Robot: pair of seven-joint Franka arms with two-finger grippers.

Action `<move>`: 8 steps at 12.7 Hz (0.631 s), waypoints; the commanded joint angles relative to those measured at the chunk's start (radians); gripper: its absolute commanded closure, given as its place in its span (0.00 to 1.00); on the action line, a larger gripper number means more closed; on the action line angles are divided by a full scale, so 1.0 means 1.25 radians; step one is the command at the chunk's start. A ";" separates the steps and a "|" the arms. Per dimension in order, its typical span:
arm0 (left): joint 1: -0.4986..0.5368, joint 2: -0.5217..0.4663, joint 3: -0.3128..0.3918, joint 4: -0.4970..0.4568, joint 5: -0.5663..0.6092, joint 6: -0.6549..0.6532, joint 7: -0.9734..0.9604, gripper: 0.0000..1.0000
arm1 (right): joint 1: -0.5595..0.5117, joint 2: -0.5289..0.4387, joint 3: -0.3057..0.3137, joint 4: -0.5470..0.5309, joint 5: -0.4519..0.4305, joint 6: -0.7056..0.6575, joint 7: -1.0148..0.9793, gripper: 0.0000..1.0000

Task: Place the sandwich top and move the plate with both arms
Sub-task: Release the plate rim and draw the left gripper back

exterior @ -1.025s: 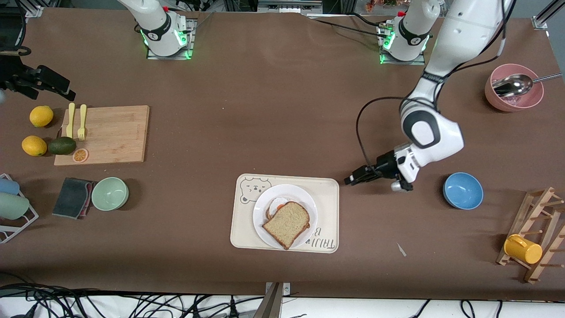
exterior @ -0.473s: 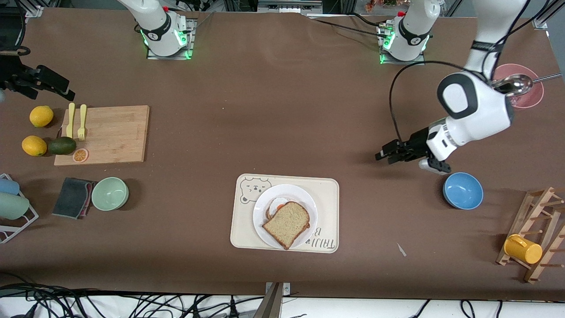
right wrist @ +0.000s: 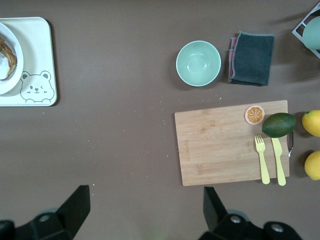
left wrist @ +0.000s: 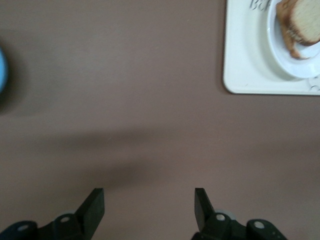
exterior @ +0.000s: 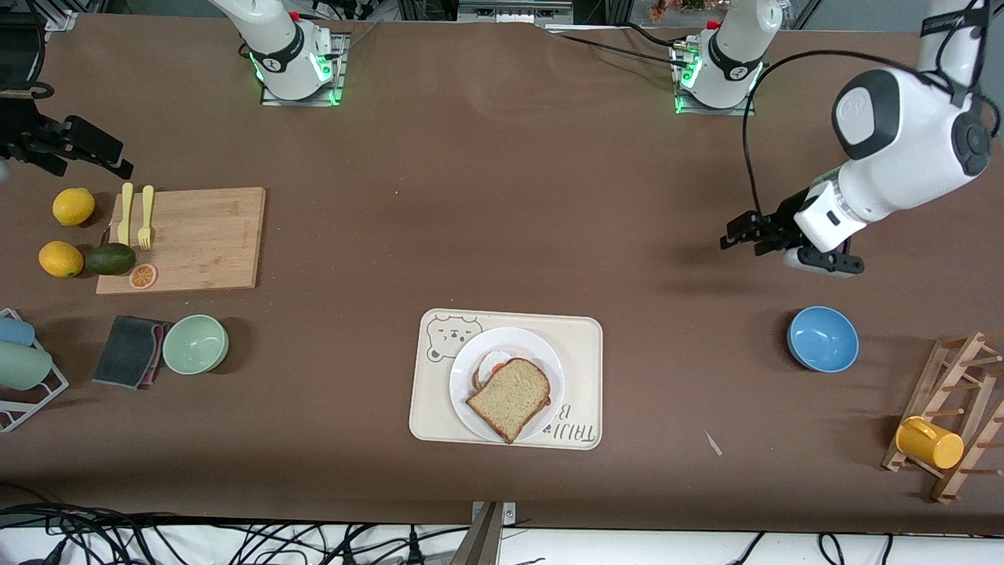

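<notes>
The sandwich top (exterior: 511,396) lies on the round white plate (exterior: 502,341), covering a slice with fried egg (exterior: 494,363) that peeks out beneath it. The plate sits on the cream bear tray (exterior: 584,345). My left gripper (exterior: 731,235) is open and empty, up over bare table between the tray and the pink bowl. Its wrist view shows the open gripper (left wrist: 148,200), the tray corner (left wrist: 245,50), the plate (left wrist: 285,55) and the bread (left wrist: 302,20). My right gripper (exterior: 118,163) waits, open and empty, above the right arm's end of the table; its wrist view shows it open (right wrist: 147,200).
A blue bowl (exterior: 822,338), a pink bowl with a spoon (exterior: 914,157) and a wooden rack with a yellow cup (exterior: 929,442) stand at the left arm's end. A cutting board (exterior: 196,235), lemons (exterior: 73,205), an avocado (exterior: 110,258), a green bowl (exterior: 195,344) and a cloth (exterior: 129,351) lie at the right arm's end.
My left arm has swung away from the tray toward the left arm's end of the table, its gripper staying open. The right arm, plate and sandwich have not moved.
</notes>
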 commanded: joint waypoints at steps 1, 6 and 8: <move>0.012 -0.042 -0.011 0.038 0.103 -0.106 -0.067 0.15 | 0.000 -0.004 -0.002 0.014 -0.012 -0.018 -0.011 0.00; 0.012 -0.004 -0.011 0.288 0.254 -0.349 -0.137 0.08 | -0.001 -0.002 -0.001 0.014 -0.010 -0.017 -0.011 0.00; 0.012 0.004 -0.009 0.343 0.256 -0.406 -0.152 0.07 | 0.000 -0.002 -0.001 0.014 -0.012 -0.017 -0.011 0.00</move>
